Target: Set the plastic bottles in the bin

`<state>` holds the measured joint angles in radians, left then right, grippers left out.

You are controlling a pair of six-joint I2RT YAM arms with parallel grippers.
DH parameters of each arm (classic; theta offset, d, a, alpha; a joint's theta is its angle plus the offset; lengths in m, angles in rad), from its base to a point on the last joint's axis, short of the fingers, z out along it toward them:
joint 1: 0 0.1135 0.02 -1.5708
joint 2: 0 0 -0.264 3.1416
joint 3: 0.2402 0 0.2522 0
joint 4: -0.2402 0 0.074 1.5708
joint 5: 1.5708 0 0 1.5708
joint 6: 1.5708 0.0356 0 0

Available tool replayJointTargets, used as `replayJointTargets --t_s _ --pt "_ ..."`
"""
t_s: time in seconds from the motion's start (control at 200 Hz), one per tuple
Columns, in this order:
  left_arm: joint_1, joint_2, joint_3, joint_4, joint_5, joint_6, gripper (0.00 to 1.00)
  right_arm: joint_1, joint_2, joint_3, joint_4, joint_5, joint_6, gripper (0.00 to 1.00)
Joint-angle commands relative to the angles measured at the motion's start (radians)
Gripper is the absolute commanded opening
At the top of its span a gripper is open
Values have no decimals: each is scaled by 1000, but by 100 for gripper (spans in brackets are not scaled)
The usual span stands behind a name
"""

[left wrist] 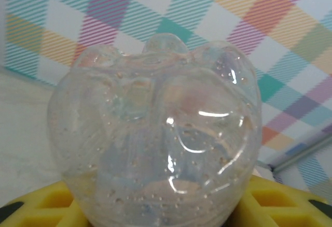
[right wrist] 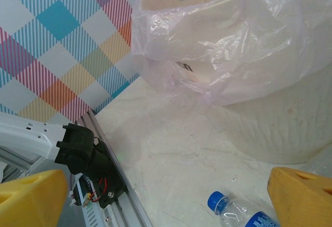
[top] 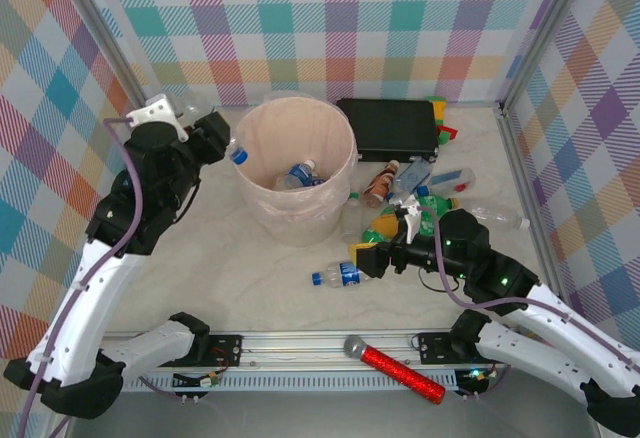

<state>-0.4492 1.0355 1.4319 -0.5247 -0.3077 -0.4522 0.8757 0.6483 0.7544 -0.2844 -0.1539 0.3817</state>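
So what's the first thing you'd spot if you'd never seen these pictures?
The big round pale pink-cream bin in the middle of the table, with the left gripper holding a clear plastic bottle with a blue cap at its left rim. Next, the red glittery microphone lying on the metal rail at the near edge, and the colourful heap of plastic bottles right of the bin.
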Motion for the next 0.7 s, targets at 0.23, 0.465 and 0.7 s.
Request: replayJointTargets --t_s 0.23,0.465,0.7 --pt "-118 159 41 157 194 218 55 -3 -21 36 -10 24 12 99" --pt "-177 219 40 137 136 258 57 -3 -24 29 -13 36 7 99" --pt "-181 198 17 124 110 253 80 -2 -18 28 -19 43 3 99"
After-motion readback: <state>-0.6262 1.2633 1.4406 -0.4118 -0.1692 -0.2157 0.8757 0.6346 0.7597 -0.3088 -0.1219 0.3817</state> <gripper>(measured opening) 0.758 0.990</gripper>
